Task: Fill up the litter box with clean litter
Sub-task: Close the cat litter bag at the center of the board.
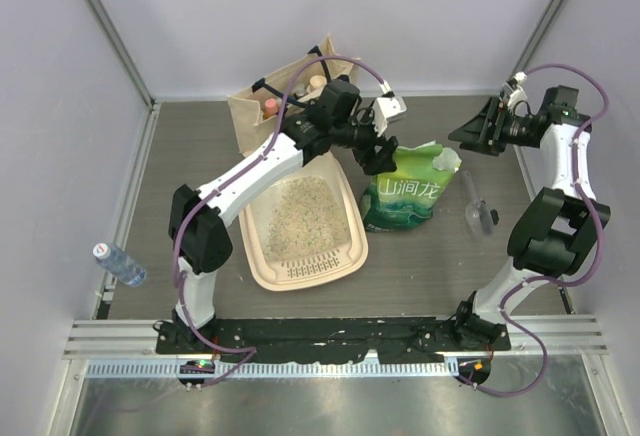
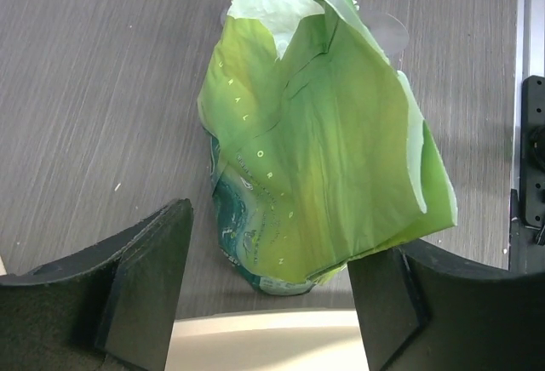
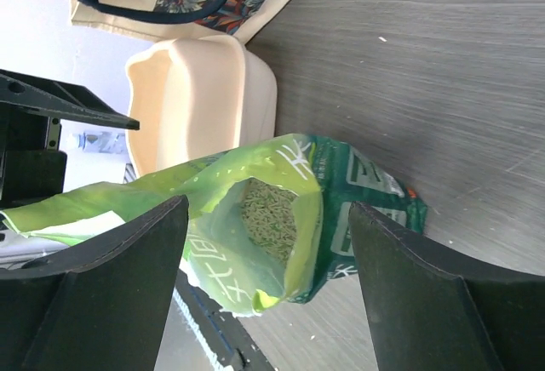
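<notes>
The cream litter box [image 1: 262, 256] lies left of centre, with clean litter [image 1: 303, 208] spread over its floor. To its right stands an opened green bag [image 1: 408, 188]. My left gripper [image 1: 377, 159] hovers open at the bag's left side, over the box's far right corner. In the left wrist view the bag [image 2: 315, 133] fills the space beyond the open left gripper [image 2: 268, 294], and the box rim [image 2: 264, 341] shows below. My right gripper [image 1: 472, 131] is raised to the right of the bag. The right gripper [image 3: 268, 277] is open, looking into the bag mouth [image 3: 255, 243] at greenish litter [image 3: 274, 214].
A beige tote bag [image 1: 262, 106] stands behind the box. A clear scoop [image 1: 478, 206] lies right of the green bag. A water bottle [image 1: 120, 264] lies at the left edge of the table. Grey walls close in the back and sides.
</notes>
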Action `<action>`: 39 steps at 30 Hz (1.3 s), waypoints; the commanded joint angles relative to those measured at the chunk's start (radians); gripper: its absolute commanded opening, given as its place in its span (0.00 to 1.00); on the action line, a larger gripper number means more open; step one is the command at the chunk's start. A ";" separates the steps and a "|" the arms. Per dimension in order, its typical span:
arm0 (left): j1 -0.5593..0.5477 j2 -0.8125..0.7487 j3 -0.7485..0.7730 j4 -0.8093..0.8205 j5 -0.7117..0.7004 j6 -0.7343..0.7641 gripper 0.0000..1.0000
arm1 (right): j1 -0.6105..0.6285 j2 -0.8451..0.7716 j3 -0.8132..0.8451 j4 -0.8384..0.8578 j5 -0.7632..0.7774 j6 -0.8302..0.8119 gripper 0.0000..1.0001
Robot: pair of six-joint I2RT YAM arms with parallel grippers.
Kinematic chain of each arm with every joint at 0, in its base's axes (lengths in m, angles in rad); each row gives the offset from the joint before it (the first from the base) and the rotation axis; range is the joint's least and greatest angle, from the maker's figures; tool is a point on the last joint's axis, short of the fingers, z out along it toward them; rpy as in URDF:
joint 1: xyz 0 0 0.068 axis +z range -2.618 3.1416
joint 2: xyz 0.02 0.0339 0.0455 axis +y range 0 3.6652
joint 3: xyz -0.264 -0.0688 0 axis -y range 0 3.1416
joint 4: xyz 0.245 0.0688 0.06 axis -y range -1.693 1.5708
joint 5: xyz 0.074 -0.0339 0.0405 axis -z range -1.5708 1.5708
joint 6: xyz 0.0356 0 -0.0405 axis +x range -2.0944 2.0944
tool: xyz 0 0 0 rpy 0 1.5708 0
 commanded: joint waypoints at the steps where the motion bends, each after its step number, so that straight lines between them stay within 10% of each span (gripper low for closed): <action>1: -0.007 0.003 0.035 0.047 0.010 0.000 0.71 | 0.024 -0.002 0.020 -0.066 -0.016 0.013 0.80; 17: -0.008 -0.031 0.011 0.041 0.050 -0.001 0.63 | 0.049 -0.053 -0.075 -0.156 -0.037 0.039 0.78; 26: -0.010 -0.037 -0.005 0.036 0.060 -0.009 0.63 | 0.107 -0.116 -0.274 0.305 -0.266 0.586 0.73; 32: -0.011 -0.054 -0.029 0.039 0.061 -0.008 0.64 | 0.141 -0.113 -0.296 0.368 -0.321 0.659 0.71; 35: -0.010 -0.066 -0.053 0.058 0.063 -0.009 0.58 | 0.136 -0.107 -0.305 0.365 -0.300 0.602 0.72; 39: -0.010 -0.071 -0.058 0.061 0.075 -0.008 0.24 | 0.095 -0.081 -0.275 0.354 -0.279 0.461 0.74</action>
